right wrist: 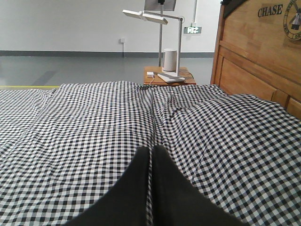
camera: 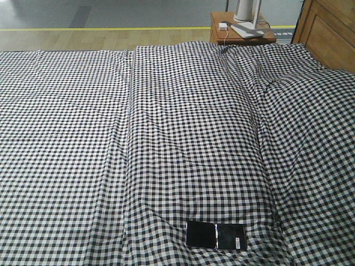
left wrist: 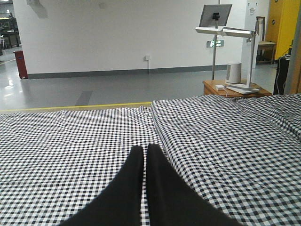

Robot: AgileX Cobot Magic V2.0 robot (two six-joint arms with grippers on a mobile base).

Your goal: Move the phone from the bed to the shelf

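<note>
The phone (camera: 216, 235), a flat glossy black slab with a small white sticker near its right end, lies on the bed (camera: 166, 138) near the front edge, right of centre, in the front view. Neither gripper appears in that view. In the left wrist view my left gripper (left wrist: 145, 149) is shut, its black fingers nearly touching, with nothing between them, above the checked cover (left wrist: 94, 155). The right wrist view has my right gripper (right wrist: 151, 150) shut and empty too, over the bed cover (right wrist: 94, 136). The phone does not show in either wrist view. The shelf is out of view.
The brown wooden headboard (right wrist: 256, 61) rises on the right. A small reddish-brown side table (camera: 239, 32) beyond the bed's far edge carries a white lamp base and small white items. Grey floor with a yellow line (camera: 100, 29) lies past the bed.
</note>
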